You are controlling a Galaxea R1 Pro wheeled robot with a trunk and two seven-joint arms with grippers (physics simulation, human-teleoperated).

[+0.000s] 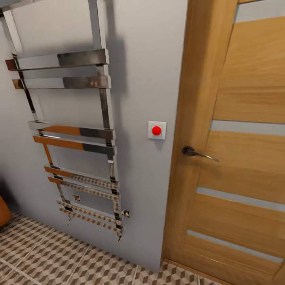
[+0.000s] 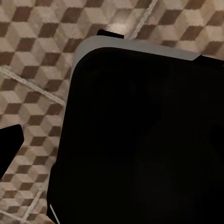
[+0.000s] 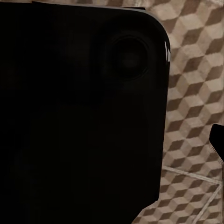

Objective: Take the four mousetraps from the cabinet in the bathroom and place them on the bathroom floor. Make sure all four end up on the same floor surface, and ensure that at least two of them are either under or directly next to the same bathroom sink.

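Head view is taken up by a grey wall carrying a chrome towel rail (image 1: 71,138), a white switch plate with a red button (image 1: 157,130), and a wooden door (image 1: 241,158) with a dark lever handle (image 1: 198,152); the bathroom floor (image 1: 51,257), tiled in the cube pattern, is seen along the lower edge; an orange-brown corner (image 1: 3,211) is cut off at the left edge, and whether it belongs to the cabinet cannot be told; in the left wrist view a large black body (image 2: 140,140) of the robot is seen over the same tiles (image 2: 32,60), and likewise in the right wrist view (image 3: 79,116), with floor (image 3: 191,93) beside it; whether either claw is spread or pressed together cannot be told; no mousetrap is seen on the tiles shown, so the task is judged to be at an early or travelling stage, with the cabinet yet to be faced; how the mousetraps lie relative to either claw cannot be stated
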